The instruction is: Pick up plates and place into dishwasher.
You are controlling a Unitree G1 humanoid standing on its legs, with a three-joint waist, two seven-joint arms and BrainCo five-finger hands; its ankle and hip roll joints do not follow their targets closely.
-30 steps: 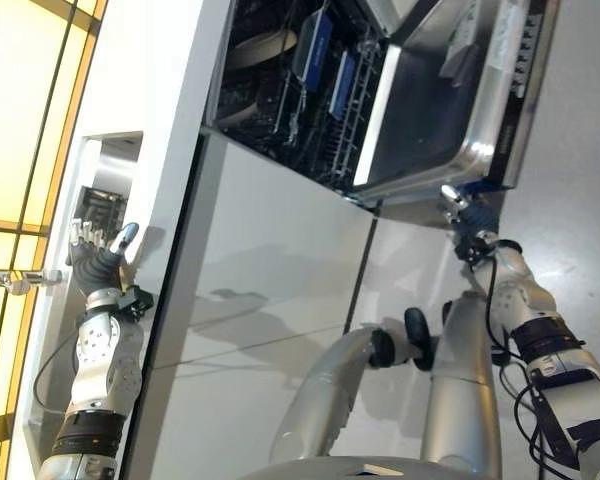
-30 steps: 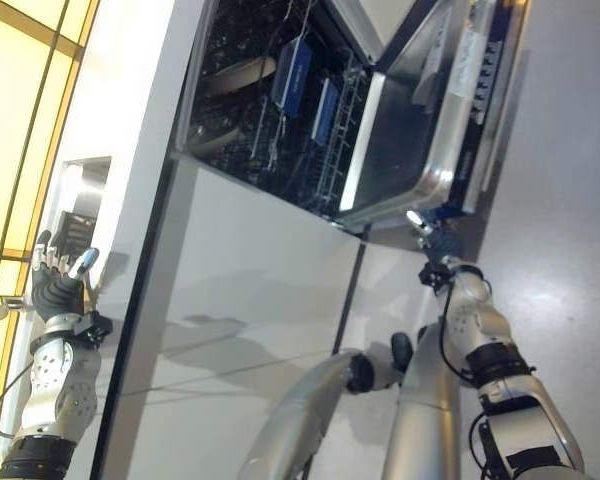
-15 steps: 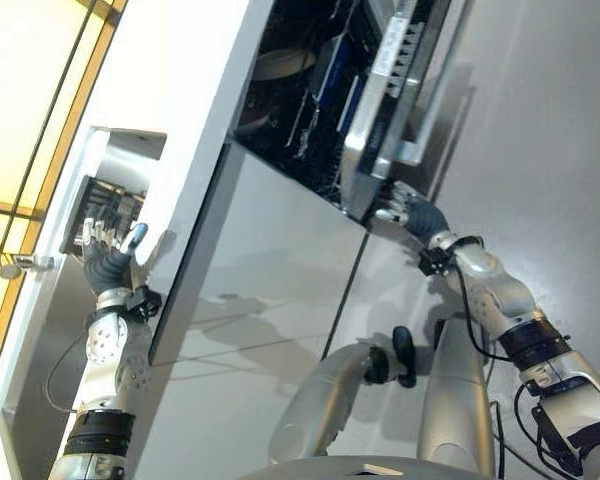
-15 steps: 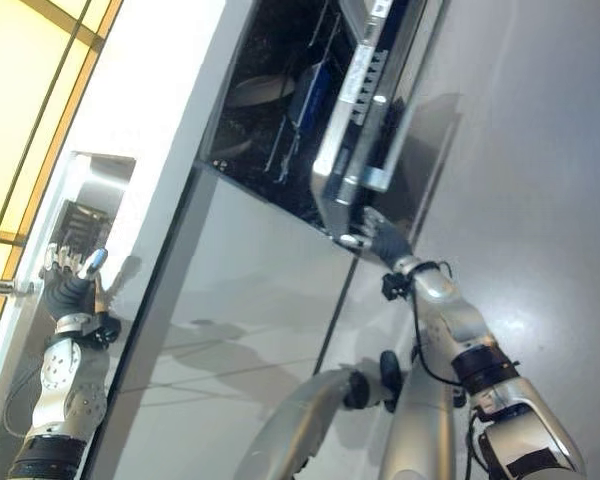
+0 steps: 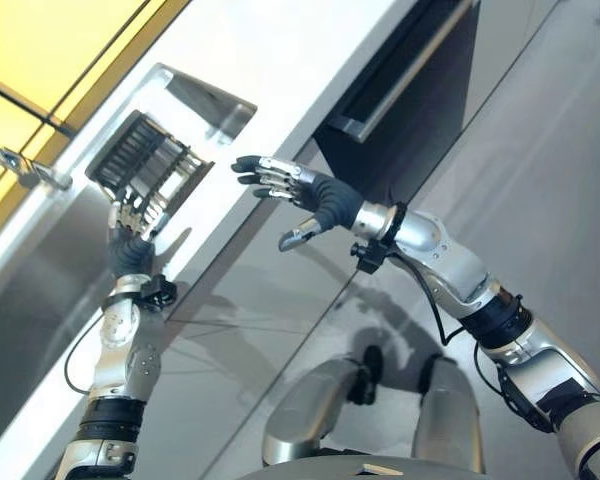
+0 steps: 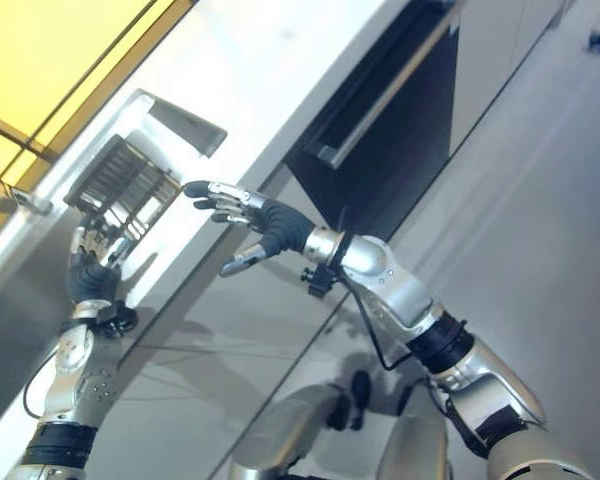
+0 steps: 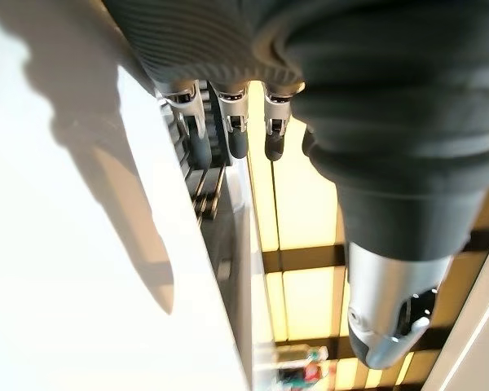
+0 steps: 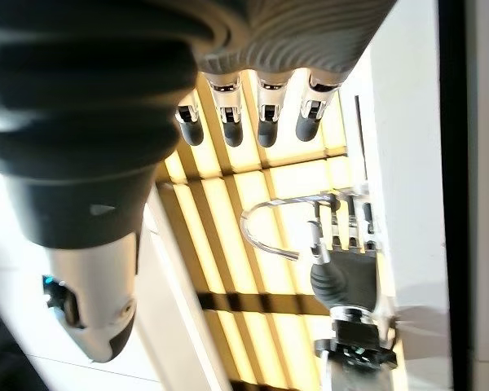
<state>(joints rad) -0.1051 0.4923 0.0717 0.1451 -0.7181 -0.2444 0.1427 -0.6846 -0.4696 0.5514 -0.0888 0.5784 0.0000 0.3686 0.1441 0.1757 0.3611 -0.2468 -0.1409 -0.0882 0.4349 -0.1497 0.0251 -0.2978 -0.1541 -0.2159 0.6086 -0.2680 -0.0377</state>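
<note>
The dishwasher [image 5: 420, 90] sits at the far right of the scene with its dark door closed and a long silver handle [image 5: 405, 75] running across the front. No plates can be made out, and with the door shut the inside of the dishwasher is hidden. A white desk [image 5: 280, 70] runs along from near left to far right, and a steel sink [image 5: 40, 260] is set into it on the left. A rack of thin metal bars [image 5: 145, 160] stands in the far end of the sink, and a curved tap [image 5: 20, 165] rises at the far left beside a bright yellow window [image 5: 40, 50]. The right robot hand [image 5: 290, 195] hangs in the air in front of the desk's front edge, left of the dishwasher and well apart from its handle; its fingers are stretched out straight and spread, the thumb points down and away from them, and it holds nothing. In its own wrist view the dark fingertips stand in a straight row with the window and the tap beyond them. The left robot hand [image 5: 130, 240] is raised over the near rim of the sink, just in front of the rack, fingers pointing up and relaxed, released and empty. Its wrist view shows the same straight fingers [image 7: 228, 134] with the rack bars past them. Grey cabinet fronts [image 5: 250, 330] lie below the desk, and a grey floor [image 5: 540, 200] spreads on the right.
</note>
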